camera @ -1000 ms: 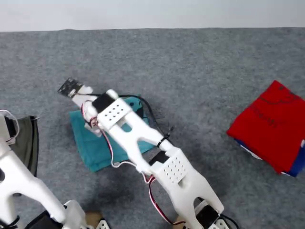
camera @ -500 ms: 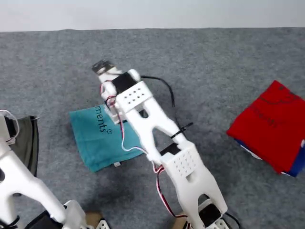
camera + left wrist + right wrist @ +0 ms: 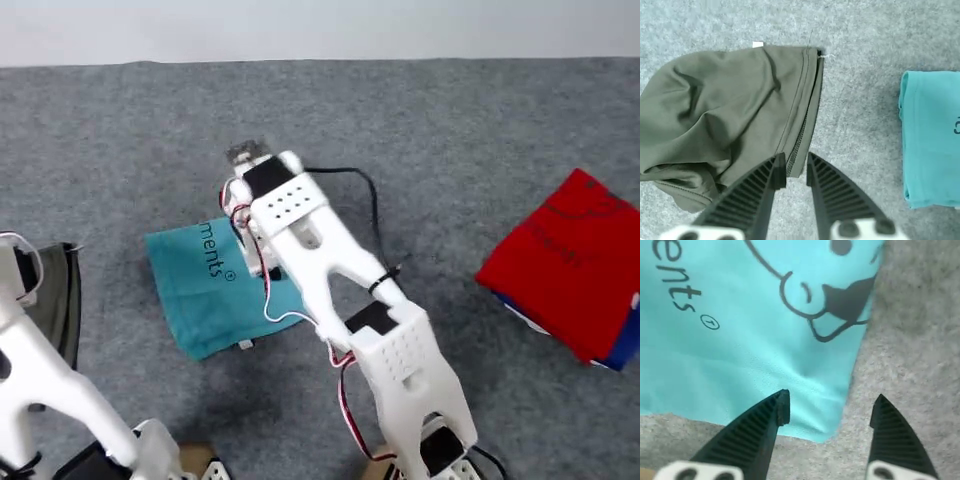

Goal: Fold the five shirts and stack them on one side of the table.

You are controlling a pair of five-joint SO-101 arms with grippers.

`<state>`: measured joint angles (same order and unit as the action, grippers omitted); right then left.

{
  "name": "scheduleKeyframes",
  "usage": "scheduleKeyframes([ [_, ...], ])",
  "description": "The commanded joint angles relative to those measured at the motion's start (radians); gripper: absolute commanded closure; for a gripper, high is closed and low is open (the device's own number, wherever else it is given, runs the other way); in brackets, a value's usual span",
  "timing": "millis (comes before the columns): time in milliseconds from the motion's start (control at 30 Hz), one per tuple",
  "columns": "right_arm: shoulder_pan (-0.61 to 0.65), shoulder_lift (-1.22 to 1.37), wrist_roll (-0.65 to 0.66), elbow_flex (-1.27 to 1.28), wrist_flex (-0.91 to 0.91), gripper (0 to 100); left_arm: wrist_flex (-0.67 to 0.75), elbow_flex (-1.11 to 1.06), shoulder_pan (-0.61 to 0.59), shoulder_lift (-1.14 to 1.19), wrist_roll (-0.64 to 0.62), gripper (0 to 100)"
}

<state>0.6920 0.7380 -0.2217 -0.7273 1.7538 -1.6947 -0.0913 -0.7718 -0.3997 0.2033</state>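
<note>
A folded teal shirt (image 3: 200, 290) with dark print lies left of centre on the grey table. My right arm (image 3: 300, 230) stretches over its right edge. My right gripper (image 3: 831, 407) is open just above the teal shirt (image 3: 740, 330), one finger over the cloth and the other over bare felt. A crumpled olive shirt (image 3: 725, 105) lies at the table's left edge (image 3: 55, 300). My left gripper (image 3: 796, 162) hangs over its hem, fingers (image 3: 775, 172) a narrow gap apart, nothing clamped. A folded red shirt (image 3: 570, 260) lies on a blue one (image 3: 625, 345) at the right.
Grey felt (image 3: 430, 150) covers the table, with bare room across the middle and back. The left arm's white body (image 3: 40, 380) stands at the front left. The teal shirt's edge (image 3: 930, 135) lies close to the olive one.
My right arm has swung right and toward the back, off the teal shirt's left part, uncovering its print. The left arm has kept still.
</note>
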Motion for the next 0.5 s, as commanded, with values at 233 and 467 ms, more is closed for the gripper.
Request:
scheduleKeyframes([
  [233, 0.025, 0.156, -0.009, -0.002, -0.019, 73.1, 0.000, -0.022, 0.006, -0.031, 0.009, 92],
  [467, 0.022, 0.220, 0.092, -0.003, -0.039, 98.0, 0.000, -0.022, 0.006, -0.031, 0.008, 92],
])
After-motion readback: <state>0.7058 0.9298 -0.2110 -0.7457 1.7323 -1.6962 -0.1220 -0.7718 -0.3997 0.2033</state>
